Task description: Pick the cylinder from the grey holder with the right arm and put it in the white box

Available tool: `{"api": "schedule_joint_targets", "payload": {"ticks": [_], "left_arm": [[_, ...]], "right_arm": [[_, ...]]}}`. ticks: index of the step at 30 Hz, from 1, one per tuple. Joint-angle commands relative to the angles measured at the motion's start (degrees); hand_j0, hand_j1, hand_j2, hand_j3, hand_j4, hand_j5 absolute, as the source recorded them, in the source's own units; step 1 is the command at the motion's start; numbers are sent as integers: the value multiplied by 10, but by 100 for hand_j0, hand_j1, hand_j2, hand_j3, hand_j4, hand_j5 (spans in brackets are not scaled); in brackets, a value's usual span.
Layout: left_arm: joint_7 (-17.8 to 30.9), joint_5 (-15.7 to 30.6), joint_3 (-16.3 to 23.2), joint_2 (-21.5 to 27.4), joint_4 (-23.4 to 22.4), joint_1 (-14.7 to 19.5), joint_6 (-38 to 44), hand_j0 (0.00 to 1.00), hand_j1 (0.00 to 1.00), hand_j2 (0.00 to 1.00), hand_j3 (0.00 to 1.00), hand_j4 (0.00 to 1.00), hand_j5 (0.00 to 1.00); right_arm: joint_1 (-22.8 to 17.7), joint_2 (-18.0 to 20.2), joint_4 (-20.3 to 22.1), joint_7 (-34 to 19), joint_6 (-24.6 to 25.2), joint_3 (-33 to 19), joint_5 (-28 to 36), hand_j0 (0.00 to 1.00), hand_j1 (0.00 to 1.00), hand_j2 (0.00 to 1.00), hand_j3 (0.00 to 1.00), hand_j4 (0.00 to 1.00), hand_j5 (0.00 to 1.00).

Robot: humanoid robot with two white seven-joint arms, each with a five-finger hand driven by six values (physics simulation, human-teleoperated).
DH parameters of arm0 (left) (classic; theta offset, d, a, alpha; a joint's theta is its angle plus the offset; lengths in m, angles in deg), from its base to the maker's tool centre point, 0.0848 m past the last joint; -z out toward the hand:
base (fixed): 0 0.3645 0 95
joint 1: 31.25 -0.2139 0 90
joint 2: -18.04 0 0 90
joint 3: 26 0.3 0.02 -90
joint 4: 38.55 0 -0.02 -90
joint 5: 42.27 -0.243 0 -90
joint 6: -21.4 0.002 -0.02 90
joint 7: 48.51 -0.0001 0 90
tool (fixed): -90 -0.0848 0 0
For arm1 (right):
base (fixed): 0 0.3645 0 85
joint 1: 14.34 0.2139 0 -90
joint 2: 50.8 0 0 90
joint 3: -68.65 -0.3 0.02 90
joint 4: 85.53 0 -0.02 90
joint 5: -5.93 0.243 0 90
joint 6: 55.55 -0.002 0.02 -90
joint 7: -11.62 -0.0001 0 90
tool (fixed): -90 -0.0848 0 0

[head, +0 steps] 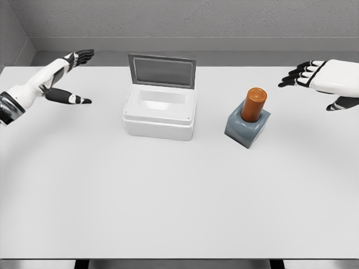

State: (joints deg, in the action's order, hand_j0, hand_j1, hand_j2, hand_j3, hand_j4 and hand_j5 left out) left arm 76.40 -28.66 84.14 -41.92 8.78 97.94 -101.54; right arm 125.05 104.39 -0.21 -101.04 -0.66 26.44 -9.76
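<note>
My right hand [328,81] hung open and empty at three o'clock of the cylinder [253,105]; rigid, probably slick, so I'd grip its exposed top.

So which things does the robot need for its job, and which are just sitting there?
Needed for the job:
orange cylinder
grey holder, with the cylinder standing in it
white box, lid up
right hand, open

Just there:
left hand, open, off to the side
white table
</note>
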Motion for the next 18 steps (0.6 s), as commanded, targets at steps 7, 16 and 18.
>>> {"api": "schedule_joint_targets", "payload": {"ticks": [7,16,18], "left_arm": [[1,2,3,-23,-40,5,8,100,100,100,100,100,100],[1,-11,0,-30,-40,3,19,100,100,100,100,100,100],[1,-11,0,-30,-40,0,20,100,100,100,100,100,100]], "right_arm": [[40,-12,-29,2,1,68,7,100,100,100,100,100,100],[170,-21,-31,-2,1,188,12,100,100,100,100,100,100],[176,-39,-32,-3,1,200,13,100,100,100,100,100,100]]}}
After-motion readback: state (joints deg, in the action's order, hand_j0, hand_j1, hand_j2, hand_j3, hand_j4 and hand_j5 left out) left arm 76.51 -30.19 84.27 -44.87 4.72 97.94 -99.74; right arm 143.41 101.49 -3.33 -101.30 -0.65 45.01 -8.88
